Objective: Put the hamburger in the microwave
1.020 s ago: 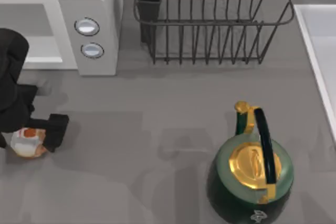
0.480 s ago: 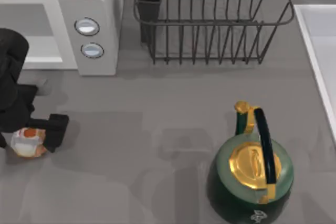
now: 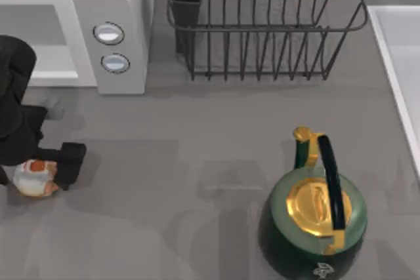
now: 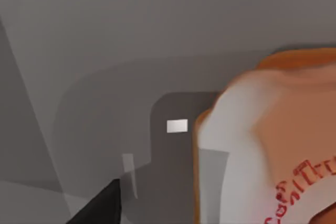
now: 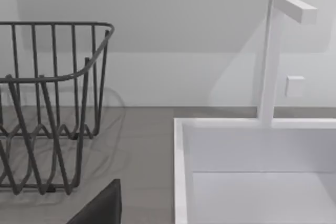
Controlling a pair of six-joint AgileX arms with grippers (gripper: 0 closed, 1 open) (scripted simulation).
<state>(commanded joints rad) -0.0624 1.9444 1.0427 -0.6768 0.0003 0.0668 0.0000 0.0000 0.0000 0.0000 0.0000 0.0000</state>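
So my left gripper is down at the left edge of the table, a bit in front of the microwave, and it's got the hamburger pinched between its fingers. One dark finger sits on the burger's side nearer the kettle, touching it; the other finger is mostly hidden under my arm, so I only see a sliver of it. The burger is well short of the microwave's open cavity, closer to me than the two round knobs. From my left wrist the hamburger is right up against the camera, orange bun over white wrapper with red lettering, grey table behind it.

The green kettle with the gold lid stands well away from the microwave, toward the right side, and the black wire dish rack is just beside the microwave. My right arm's wrist looks at the dish rack and the white sink; can't tell what that gripper's fingers are doing.
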